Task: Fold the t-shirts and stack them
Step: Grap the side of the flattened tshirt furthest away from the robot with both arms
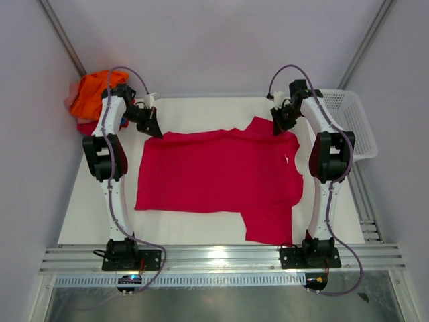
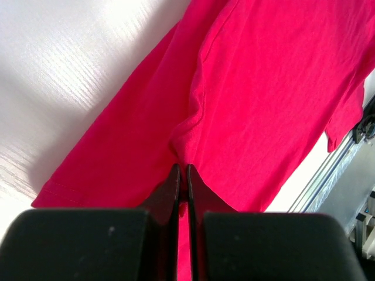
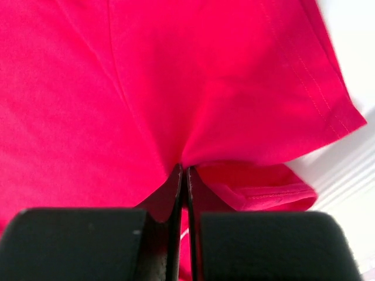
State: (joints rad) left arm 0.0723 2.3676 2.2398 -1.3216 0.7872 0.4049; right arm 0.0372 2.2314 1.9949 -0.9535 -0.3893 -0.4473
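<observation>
A crimson t-shirt point(image 1: 214, 178) lies spread across the white table, one sleeve pointing toward the near edge. My left gripper point(image 1: 151, 127) is shut on the shirt's far left corner; the left wrist view shows crimson cloth point(image 2: 263, 88) pinched between the jaws of the left gripper point(image 2: 182, 170). My right gripper point(image 1: 278, 127) is shut on the far right part by the upper sleeve. In the right wrist view the cloth point(image 3: 176, 76) bunches into the closed right gripper point(image 3: 182, 170), with a hemmed sleeve edge point(image 3: 328, 117) beside it.
A heap of orange and red t-shirts point(image 1: 90, 97) sits off the table's far left corner. A white mesh basket point(image 1: 348, 121) stands at the far right, behind the right arm. Metal rails point(image 1: 221, 258) run along the near edge.
</observation>
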